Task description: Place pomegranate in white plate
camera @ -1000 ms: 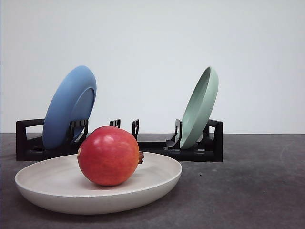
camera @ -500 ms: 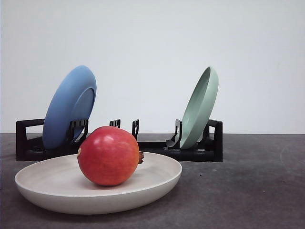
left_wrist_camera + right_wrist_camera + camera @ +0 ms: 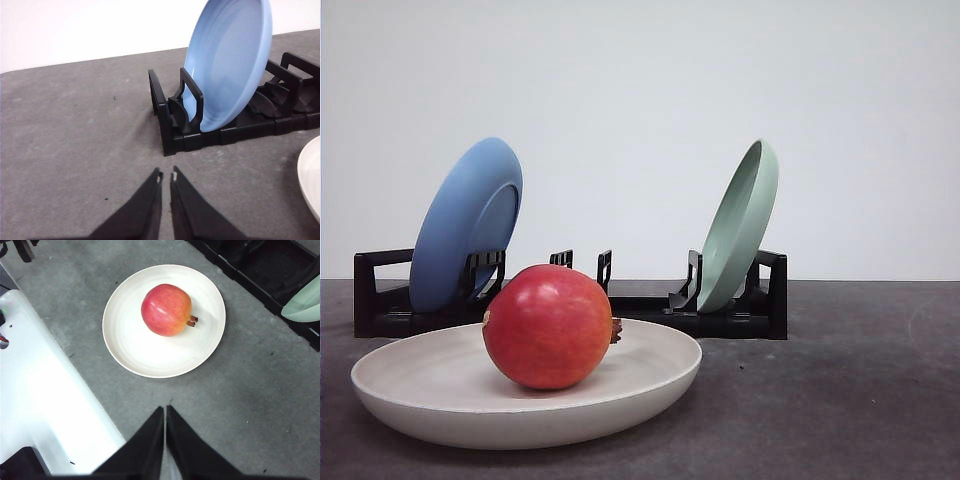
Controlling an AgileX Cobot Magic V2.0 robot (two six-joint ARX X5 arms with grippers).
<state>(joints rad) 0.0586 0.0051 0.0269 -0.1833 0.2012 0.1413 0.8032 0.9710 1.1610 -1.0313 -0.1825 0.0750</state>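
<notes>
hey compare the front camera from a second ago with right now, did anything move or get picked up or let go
Nothing visibly changed. The pomegranate lies in the white plate exactly as before, its crown stub pointing right, and the blue plate and green plate lean in the black rack as they did.

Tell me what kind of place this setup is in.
Probably a lab test bench, not a real kitchen: a bare grey table, a plain white wall, and a black dish rack staged beside the white plate holding the pomegranate.
</notes>
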